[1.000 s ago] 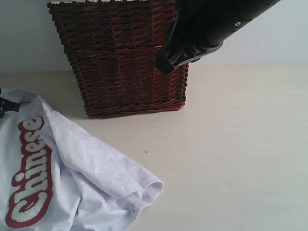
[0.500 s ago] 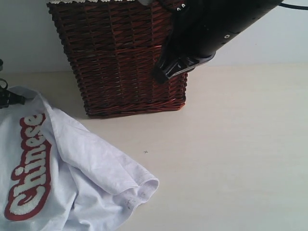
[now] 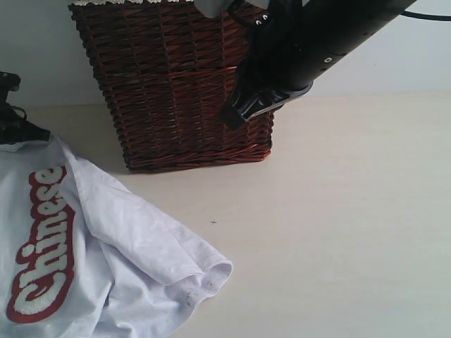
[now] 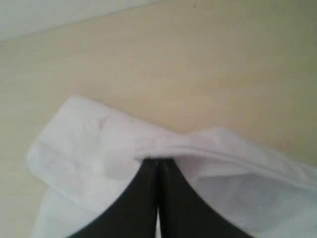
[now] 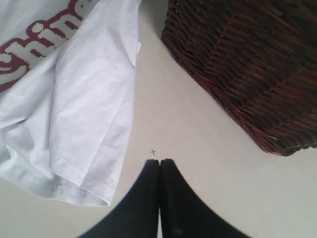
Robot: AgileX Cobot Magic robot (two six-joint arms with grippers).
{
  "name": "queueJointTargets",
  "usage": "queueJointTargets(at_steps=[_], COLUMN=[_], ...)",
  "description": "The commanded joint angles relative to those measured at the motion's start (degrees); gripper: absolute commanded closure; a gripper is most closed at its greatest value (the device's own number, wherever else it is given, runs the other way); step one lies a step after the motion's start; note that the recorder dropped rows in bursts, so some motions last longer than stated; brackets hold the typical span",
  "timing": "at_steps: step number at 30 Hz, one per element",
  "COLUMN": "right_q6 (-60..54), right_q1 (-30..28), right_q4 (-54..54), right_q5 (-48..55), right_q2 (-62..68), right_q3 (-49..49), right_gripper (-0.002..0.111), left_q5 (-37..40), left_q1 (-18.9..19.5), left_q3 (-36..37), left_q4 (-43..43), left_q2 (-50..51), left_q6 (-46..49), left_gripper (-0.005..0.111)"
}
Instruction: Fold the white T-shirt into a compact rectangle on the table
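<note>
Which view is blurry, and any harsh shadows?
Left wrist view: soft, the white T-shirt lacks crisp edges. Right wrist view: sharp, hem stitching and the wicker basket weave readable. Exterior view: even light, only a faint shadow at the basket's base.

A robot test bench, by the look of it: a black arm (image 3: 320, 39) hangs over a plain cream table (image 3: 338, 225) set against a blank pale wall (image 3: 42, 56). A wicker basket (image 3: 169, 91) and a T-shirt (image 3: 127, 239) are the homely items on it.
</note>
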Motion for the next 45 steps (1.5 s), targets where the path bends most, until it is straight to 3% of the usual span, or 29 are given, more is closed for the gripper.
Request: queueJointTargets(at_steps=[1, 8, 10, 13, 16, 18, 25, 40, 45], right_q6=[-0.4, -0.4, -0.4, -0.4, -0.4, 0.9, 4.7, 5.1, 5.1], right_q1=[-0.1, -0.1, -0.1, -0.1, -0.1, -0.1, -0.1, -0.1, -0.1], right_q4=[0.0, 0.0, 0.0, 0.0, 0.0, -2.7, -5.4, -5.6, -5.6], right_q5=[-0.3, -0.6, -0.8, -0.8, -1.4, -2.4, -3.8, -9.0, -8.9], right_q2=[0.1, 0.1, 0.1, 0.1, -0.2, -1.8, -5.3, -5.5, -5.5], right_q3=[0.1, 0.1, 0.1, 0.1, 0.1, 0.1, 0.1, 3.6, 3.6], right_gripper=[0.108, 0.108, 0.108, 0.108, 0.108, 0.108, 0.108, 0.108, 0.108], left_q5=[-1.0, 2.2, 7.0, 20.4, 34.1, 37.0, 33.3, 8.7, 11.7], left_q1=[0.9, 0.3, 0.2, 1.8, 5.5, 7.3, 7.5, 4.6, 1.9], left_q3=[-4.5, -15.6, -18.5, -19.5, -19.2, -16.6, -8.5, -8.1, -11.8], left_q4=[0.0, 0.3, 1.2, -0.3, -8.7, -15.2, -17.4, -19.9, -19.3], left_q2=[3.1, 8.0, 7.4, 4.3, 3.4, 2.6, 0.9, 3.9, 6.5], left_q6=[0.3, 0.3, 0.3, 0.0, 4.2, 9.4, 13.5, 13.8, 14.2], left_gripper=[0.107, 0.107, 0.107, 0.107, 0.107, 0.107, 0.107, 0.107, 0.107])
